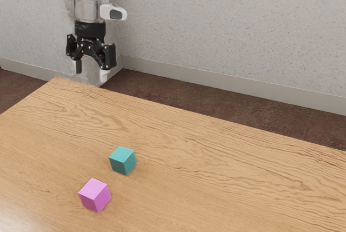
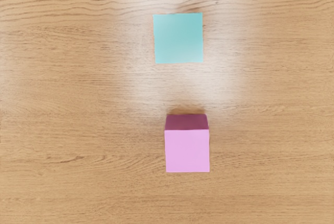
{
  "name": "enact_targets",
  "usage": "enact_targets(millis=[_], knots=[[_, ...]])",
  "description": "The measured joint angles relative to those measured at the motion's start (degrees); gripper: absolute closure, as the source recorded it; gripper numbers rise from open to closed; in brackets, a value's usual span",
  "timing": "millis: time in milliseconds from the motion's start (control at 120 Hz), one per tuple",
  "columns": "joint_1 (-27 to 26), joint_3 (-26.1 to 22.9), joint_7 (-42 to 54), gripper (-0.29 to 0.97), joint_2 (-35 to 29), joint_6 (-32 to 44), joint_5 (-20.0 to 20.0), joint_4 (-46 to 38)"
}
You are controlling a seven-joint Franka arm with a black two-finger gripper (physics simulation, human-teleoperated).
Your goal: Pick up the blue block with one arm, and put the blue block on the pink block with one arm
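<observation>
— What is the gripper (image 1: 92, 62) doing?
— It is hanging high over the far corner of the wooden table (image 1: 227, 156), fingers spread, clasping nothing.
— And the blue block (image 1: 122, 160) (image 2: 178, 37)?
— It is sitting on the table, teal in shade, near the pink block (image 1: 95, 194) (image 2: 187, 150) but not touching it.

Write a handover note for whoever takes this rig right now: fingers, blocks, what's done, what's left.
The gripper: fingers open, holding nothing, raised high above the wooden table, clear of both blocks.
Small blue-green cube and small pink cube: both on the table, close together but apart, not stacked.
Done: nothing yet.
Left: descend, grasp the blue-green cube, lift it, set it on the pink cube.
</observation>
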Motion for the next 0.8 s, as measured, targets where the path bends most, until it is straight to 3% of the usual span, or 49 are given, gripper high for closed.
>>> enact_targets(millis=[158,342,575,800], knots=[[0.37,-0.06,-0.17,0.00,0.00,10.28,0.13,-0.18],[0.52,-0.27,-0.08,0.00,-1.07,15.11,0.22,0.11],[0.44,-0.83,-0.14,0.00,-5.55,25.96,-0.18,-23.64],[-0.25,-0.97,-0.10,0.00,-5.92,39.17,-0.39,-35.35]])
